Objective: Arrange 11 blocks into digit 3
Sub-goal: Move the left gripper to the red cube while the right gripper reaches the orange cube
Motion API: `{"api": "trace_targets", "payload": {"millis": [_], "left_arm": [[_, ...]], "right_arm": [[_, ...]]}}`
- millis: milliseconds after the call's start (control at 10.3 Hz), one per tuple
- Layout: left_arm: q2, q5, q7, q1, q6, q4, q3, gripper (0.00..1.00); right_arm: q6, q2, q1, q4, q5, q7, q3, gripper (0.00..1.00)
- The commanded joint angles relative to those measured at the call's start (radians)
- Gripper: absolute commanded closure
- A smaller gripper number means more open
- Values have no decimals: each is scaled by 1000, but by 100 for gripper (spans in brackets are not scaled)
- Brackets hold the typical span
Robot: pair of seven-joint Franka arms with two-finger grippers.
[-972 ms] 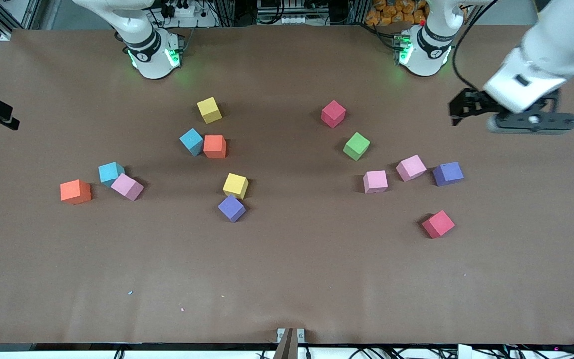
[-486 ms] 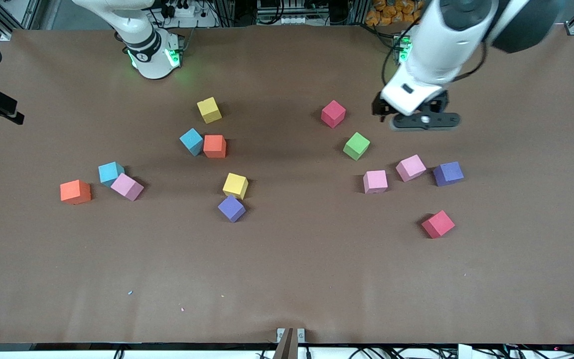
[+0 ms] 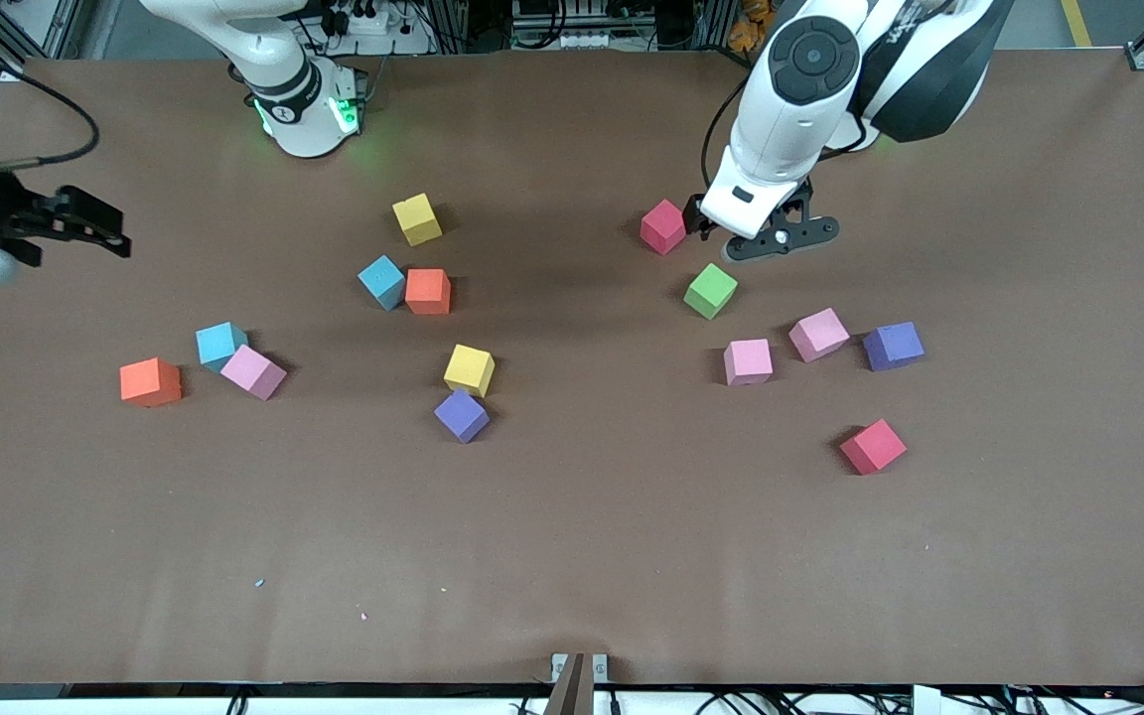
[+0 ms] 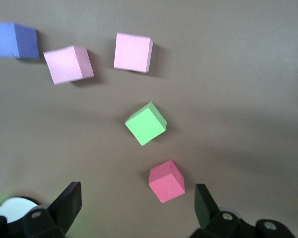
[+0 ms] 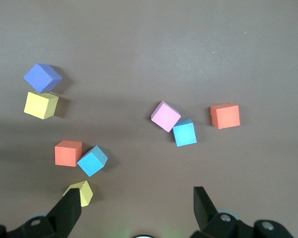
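Several blocks lie loose and apart on the brown table [image 3: 572, 556]; no digit 3 shows. My left gripper [image 3: 706, 220] [image 4: 138, 193] hangs open high over a red block [image 3: 664, 226] [image 4: 166, 181], which sits untouched. A green block [image 3: 710, 290] [image 4: 145, 123] lies just nearer the camera, then two pink blocks [image 3: 749, 361] [image 3: 818, 334], a purple one [image 3: 894, 346] and another red one [image 3: 873, 446]. My right gripper [image 3: 100, 226] [image 5: 136, 197] hovers open and empty at the right arm's end of the table.
Toward the right arm's end lie a yellow block [image 3: 417, 218] [image 5: 81, 192], blue [image 3: 382, 282] and orange [image 3: 428, 291] touching, yellow [image 3: 470, 369] above purple [image 3: 461, 415], and blue [image 3: 220, 344], pink [image 3: 253, 371] and orange [image 3: 150, 382] blocks.
My left arm swung in from the left arm's end of the table and came down over the red block. My right gripper moved in farther over the table. No block has moved.
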Motion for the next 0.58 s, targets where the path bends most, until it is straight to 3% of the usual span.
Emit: {"api": "trace_targets", "payload": {"millis": [0, 292, 486], "left_arm": [[-30, -40, -90, 10, 90, -113, -42, 0], [-29, -46, -170, 10, 234, -240, -93, 0], [-38, -72, -251, 9, 427, -385, -154, 0]], "right_arm": [[84, -19, 31, -109, 41, 5, -1, 0], [235, -21, 87, -240, 47, 8, -1, 0], [334, -19, 157, -329, 44, 97, -1, 0]]}}
